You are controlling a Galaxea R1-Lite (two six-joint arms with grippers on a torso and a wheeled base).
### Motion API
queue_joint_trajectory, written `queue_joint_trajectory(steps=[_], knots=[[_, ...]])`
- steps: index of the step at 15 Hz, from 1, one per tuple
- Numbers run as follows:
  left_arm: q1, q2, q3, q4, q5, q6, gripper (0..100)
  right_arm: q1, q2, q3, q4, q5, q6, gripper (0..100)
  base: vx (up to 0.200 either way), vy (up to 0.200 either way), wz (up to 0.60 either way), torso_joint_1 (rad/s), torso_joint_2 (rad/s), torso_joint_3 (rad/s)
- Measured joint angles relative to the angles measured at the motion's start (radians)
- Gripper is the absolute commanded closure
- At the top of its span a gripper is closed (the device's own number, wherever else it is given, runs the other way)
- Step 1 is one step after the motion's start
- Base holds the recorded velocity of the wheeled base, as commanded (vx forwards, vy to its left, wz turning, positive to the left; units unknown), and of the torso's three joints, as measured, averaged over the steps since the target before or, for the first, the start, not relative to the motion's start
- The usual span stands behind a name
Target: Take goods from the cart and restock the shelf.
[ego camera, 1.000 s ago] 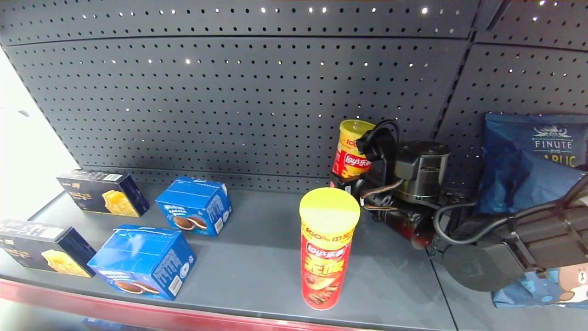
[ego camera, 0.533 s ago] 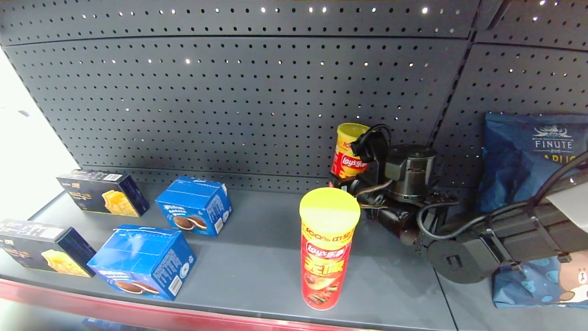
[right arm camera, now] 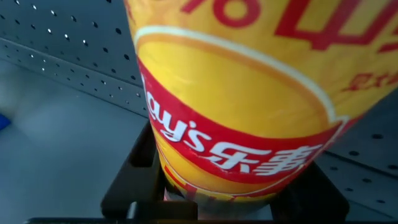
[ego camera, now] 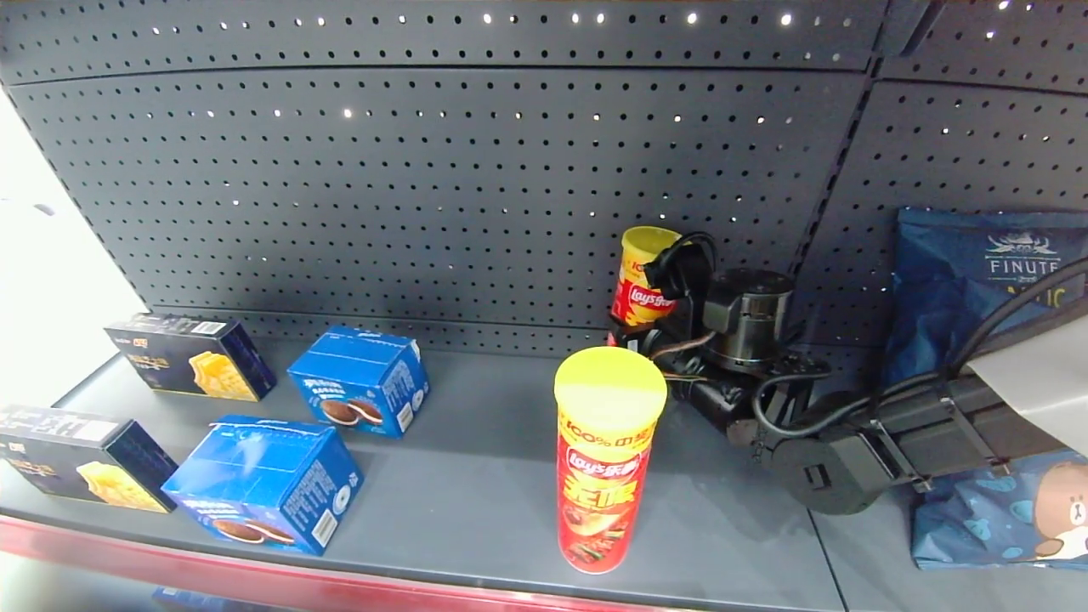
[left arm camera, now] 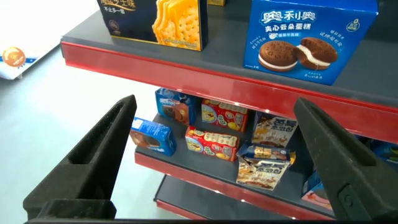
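My R claw (ego camera: pixel 643 338) is clenched round the yellow can (ego camera: pixel 642 276) low down, at the back of the shelf (ego camera: pixel 476 476) by the pegboard (ego camera: pixel 425 212), behind the red can (ego camera: pixel 605 463) (base hidden, can't tell if it's set down). L claw (left arm camera: pixel 214 106) gapes wide, holding nothing.

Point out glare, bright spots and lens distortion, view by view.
Head view: a blown-out white patch sits at the left edge beside the dark box. Light pinpricks show through the pegboard holes, and its seam bows from wide-angle distortion. Left wrist view: the pale floor is washed bright. Right wrist view: the chips can is evenly lit, with shadow beneath.
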Motion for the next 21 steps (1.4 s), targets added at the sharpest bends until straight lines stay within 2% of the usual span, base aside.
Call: queue_joint_trajectory(steps=[5, 6, 13, 17, 21], knots=[[0.0, 0.0, 0.0, 0.0, 0.0, 0.0, 0, -0.001, 0.014, -0.001, -0.018, 0.001, 0.001, 100, 0.0, 0.0, 0.0, 0.0, 0.0, 0.0], [0.0, 0.0, 0.0, 0.0, 0.0, 0.0, 0, -0.001, 0.019, -0.001, -0.032, 0.001, 0.0, 0, 0.0, 0.0, 0.0, 0.0, 0.0, 0.0], [0.0, 0.0, 0.0, 0.0, 0.0, 0.0, 0, 0.008, 0.017, 0.034, -0.037, -0.001, -0.007, 0, 0.0, 0.0, 0.0, 0.0, 0.0, 0.0], [0.0, 0.0, 0.0, 0.0, 0.0, 0.0, 0, 0.004, -0.04, 0.129, -0.029, 0.0, -0.007, 0, 0.0, 0.0, 0.0, 0.0, 0.0, 0.0], [0.0, 0.0, 0.0, 0.0, 0.0, 0.0, 0, 0.001, -0.143, 0.299, -0.047, 0.0, -0.006, 0, 0.0, 0.0, 0.0, 0.0, 0.0, 0.0]])
